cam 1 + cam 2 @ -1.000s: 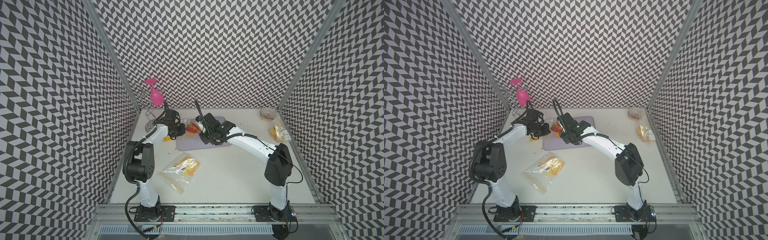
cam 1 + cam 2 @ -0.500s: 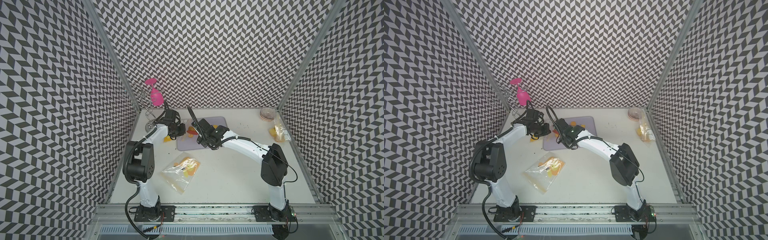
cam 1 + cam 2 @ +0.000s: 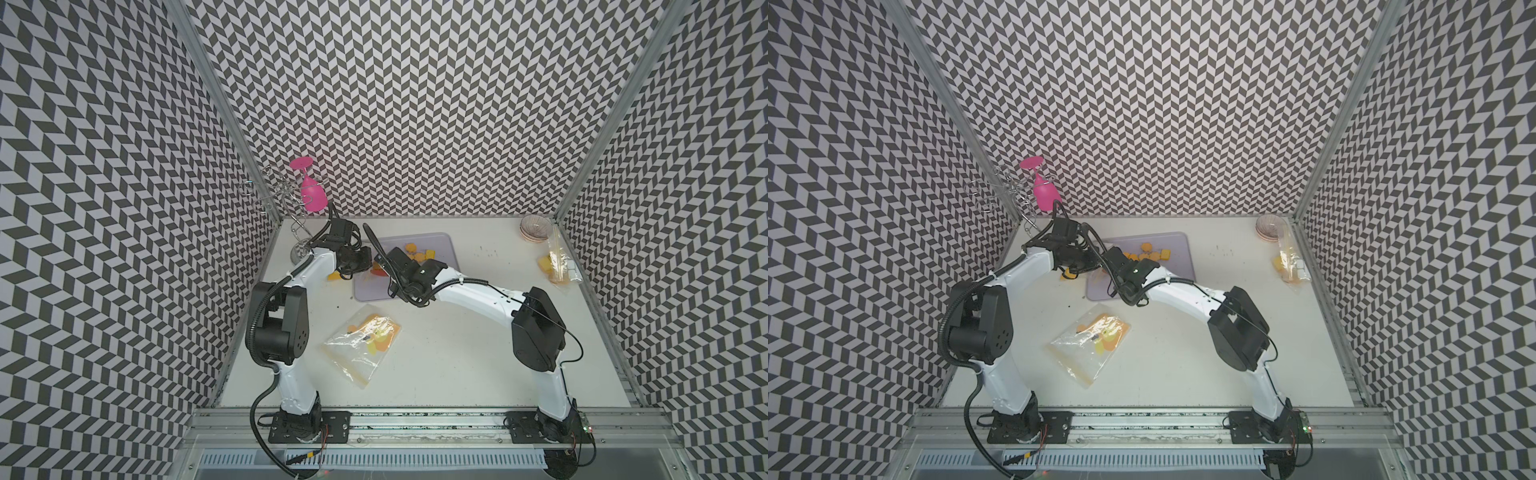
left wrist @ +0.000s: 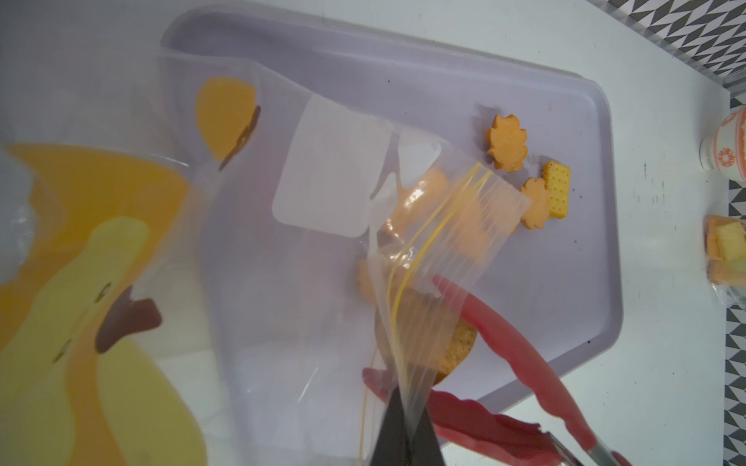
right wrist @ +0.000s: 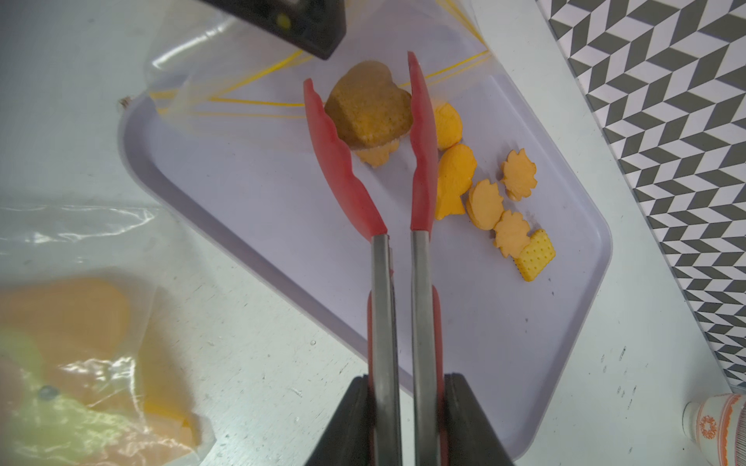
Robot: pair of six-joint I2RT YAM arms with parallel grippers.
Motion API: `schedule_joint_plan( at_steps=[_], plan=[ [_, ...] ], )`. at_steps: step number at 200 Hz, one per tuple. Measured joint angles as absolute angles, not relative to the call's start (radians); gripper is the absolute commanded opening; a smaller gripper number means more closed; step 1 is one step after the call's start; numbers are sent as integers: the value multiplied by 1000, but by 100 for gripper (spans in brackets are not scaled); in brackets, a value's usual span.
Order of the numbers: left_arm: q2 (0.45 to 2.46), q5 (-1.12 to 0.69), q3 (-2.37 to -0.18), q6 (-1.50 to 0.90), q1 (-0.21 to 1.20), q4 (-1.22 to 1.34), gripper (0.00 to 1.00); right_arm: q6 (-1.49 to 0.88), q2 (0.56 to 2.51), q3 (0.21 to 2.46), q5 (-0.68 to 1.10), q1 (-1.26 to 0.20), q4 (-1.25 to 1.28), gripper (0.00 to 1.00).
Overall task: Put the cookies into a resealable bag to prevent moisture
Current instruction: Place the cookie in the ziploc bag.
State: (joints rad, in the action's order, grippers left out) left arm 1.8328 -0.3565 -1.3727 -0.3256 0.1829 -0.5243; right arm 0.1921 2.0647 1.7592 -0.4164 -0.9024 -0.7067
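My left gripper (image 4: 405, 407) is shut on the rim of a clear resealable bag (image 4: 444, 226) with yellow zip lines, holding it over the near left corner of a lilac tray (image 4: 403, 72). My right gripper (image 5: 403, 387) holds the steel handles of red-tipped tongs (image 5: 343, 169). The tongs pinch a brown heart cookie (image 5: 369, 107) right at the bag's mouth. Several orange and yellow cookies (image 5: 454, 177) lie on the tray (image 5: 262, 193) beside the tongs. In both top views the two grippers meet at the tray's left side (image 3: 440, 245).
A second, fruit-printed bag (image 3: 361, 340) lies flat on the table in front of the tray. At the back right stand a small bowl (image 3: 534, 228) and another bag of yellow pieces (image 3: 557, 266). A pink glass (image 3: 311, 195) hangs on a wire rack at the back left.
My right arm has turned and lowered the tongs at the bag held by my left gripper. The left arm has stayed put.
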Motion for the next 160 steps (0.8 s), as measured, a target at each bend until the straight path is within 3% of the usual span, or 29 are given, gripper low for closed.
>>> schedule_joint_plan(
  at_steps=[46, 113, 160],
  plan=[
    [1833, -389, -1373, -311, 183, -515, 0, 174, 2122, 1840, -375, -886, -711, 30],
    [1832, -392, -1373, -308, 183, -498, 0, 88, 2125, 1887, -155, -818, -725, 30],
    [1831, -392, -1373, -308, 183, -495, 0, 34, 2134, 1906, -145, -801, -739, 28]
  ],
)
